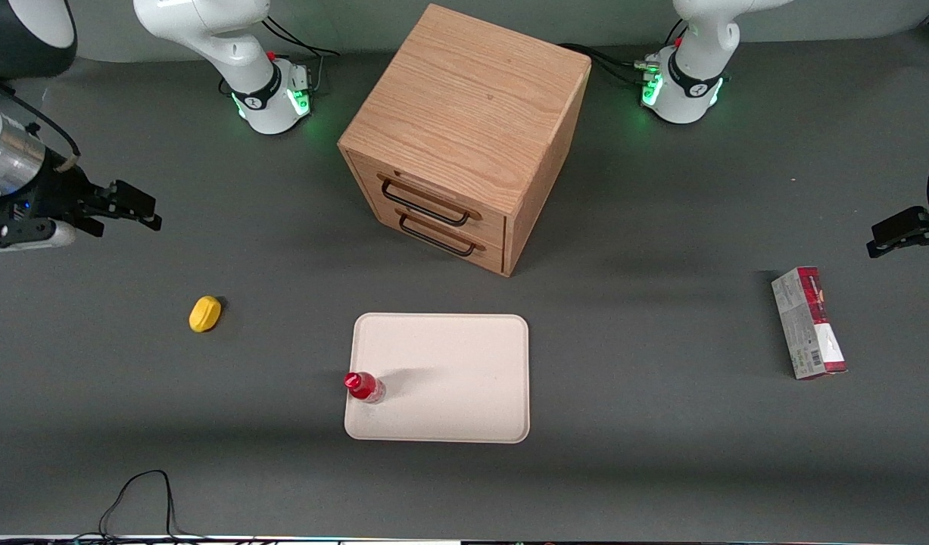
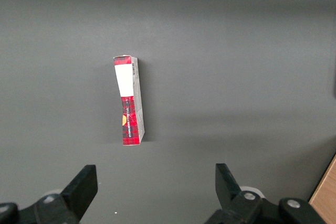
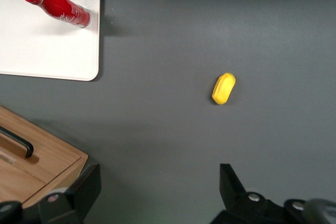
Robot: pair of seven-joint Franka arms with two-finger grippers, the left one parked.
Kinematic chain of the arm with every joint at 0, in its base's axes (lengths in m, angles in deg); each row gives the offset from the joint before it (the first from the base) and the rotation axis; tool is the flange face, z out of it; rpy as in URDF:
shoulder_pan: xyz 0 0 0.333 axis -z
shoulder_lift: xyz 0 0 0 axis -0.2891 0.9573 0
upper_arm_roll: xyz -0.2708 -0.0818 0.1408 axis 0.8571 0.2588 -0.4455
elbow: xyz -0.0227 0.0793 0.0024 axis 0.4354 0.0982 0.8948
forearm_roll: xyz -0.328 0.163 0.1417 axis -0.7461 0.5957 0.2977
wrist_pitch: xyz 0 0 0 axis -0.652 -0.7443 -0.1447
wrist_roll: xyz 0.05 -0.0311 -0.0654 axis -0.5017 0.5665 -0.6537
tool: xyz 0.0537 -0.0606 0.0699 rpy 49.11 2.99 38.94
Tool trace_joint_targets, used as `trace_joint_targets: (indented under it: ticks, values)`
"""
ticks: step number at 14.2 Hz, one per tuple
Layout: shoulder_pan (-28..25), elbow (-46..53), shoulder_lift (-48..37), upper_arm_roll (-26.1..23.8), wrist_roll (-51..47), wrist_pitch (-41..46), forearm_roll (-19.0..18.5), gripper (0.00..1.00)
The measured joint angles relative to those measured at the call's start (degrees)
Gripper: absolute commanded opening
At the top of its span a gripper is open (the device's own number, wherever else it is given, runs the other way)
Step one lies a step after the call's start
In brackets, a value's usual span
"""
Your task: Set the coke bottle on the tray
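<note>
The coke bottle (image 1: 364, 387) stands upright on the tray (image 1: 449, 378), right at its nine o'clock rim, so a small knock could topple it onto the surface (image 1: 661, 469). The gripper (image 1: 135, 206), wide open and empty, hovers well apart, past the yellow object (image 1: 204, 313).

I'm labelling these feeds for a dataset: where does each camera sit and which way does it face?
Front view: high, facing both arms, looking down on the tray, coke bottle, drawer box; open gripper hangs clear.
Left wrist view: looks down past parked fingers at the carton.
Right wrist view: looks down past its own fingers at bottle, tray, yellow object.
Front and right wrist share these three.
</note>
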Motion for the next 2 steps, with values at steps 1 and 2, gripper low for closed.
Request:
trace_joint_targets:
  ticks: [1,2]
  values:
    - [0.1,0.0,-0.4,0.0,0.0,0.3,-0.5,1.00]
    - [0.1,0.0,-0.4,0.0,-0.1,0.3,-0.9,1.00]
